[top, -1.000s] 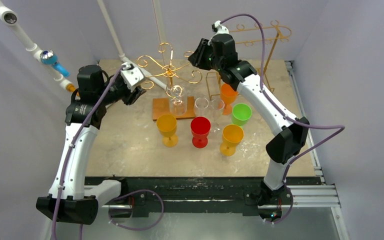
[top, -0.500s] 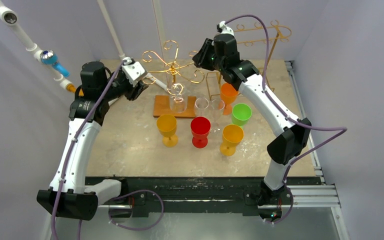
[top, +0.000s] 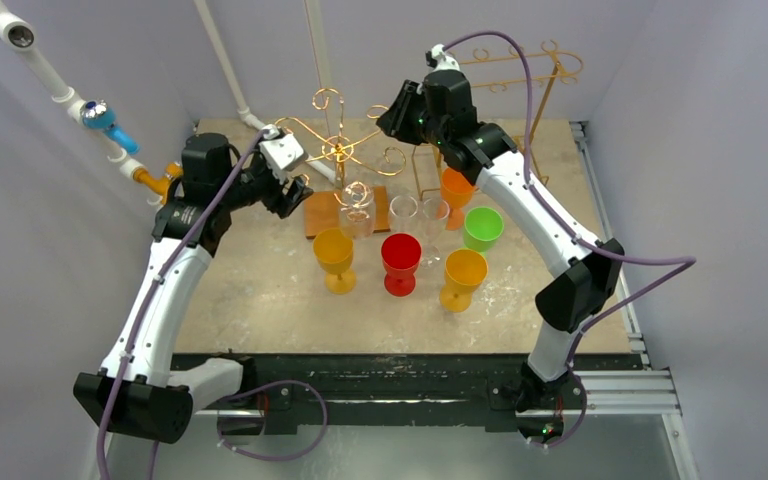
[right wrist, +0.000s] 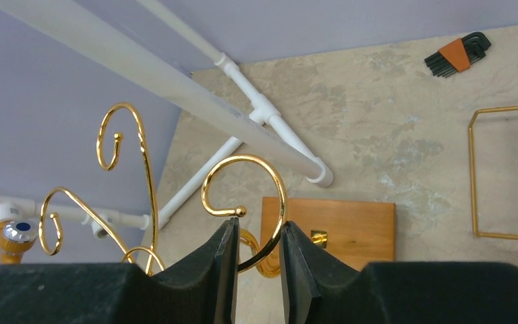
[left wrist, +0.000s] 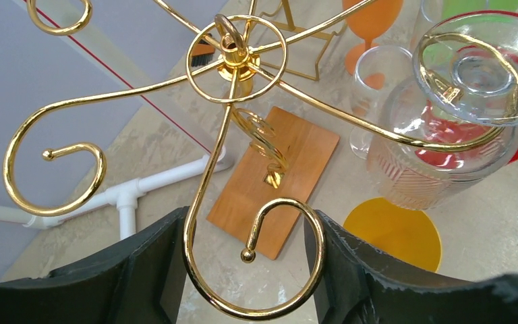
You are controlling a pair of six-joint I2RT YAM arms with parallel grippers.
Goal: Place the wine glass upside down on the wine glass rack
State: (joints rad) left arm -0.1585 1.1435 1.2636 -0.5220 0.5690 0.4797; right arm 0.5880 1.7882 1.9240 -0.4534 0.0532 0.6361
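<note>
1. Left claw (left wrist: 246, 233): 1 pair of black fingers standing apart, astride 1 curled hook-end of the rack (left wrist: 236, 57). I cannot tell whether the wire touches them.
2. Right claw (right wrist: 256, 233): 1 pair of black fingers clamped on another curl of the same rack, with the gold wire pinched between the pads.
3. Rack: 1 gold wire stand. Its scrolled arms spread from 1 central hub on 1 post, fixed to 1 wooden base (left wrist: 273, 179) on the desk (top: 260, 290).
4. Wine glass (left wrist: 475, 71): 1 clear glass with a ribbed bowl, hanging upside down from 1 rack arm. The foot is uppermost and rests on the wire loop, and the bowl hangs below. Neither claw is on it.
5. Upright clear glasses (top: 403, 210): 2, side by side, just right of the wooden base.
6. Coloured goblets, 5 in all, upright on the desk:
   - yellow goblets (top: 334, 250): 2, the other at the front right
   - red goblet (top: 401, 255): 1, between them
   - green goblet (top: 482, 225): 1
   - orange goblet (top: 456, 185): 1
7. Second rack (top: 520, 70): 1, gold wire, at the back right.
8. Hex key set (right wrist: 457, 54): 1, black keys in an orange holder, lying at the far side of the desk.
9. White pipework (top: 222, 60): carries 1 blue fitting (top: 112, 125) and 1 orange fitting (top: 155, 182).
10. Marking (top: 182, 213): 1 pale print on the left arm's black link, too small to read.
</note>
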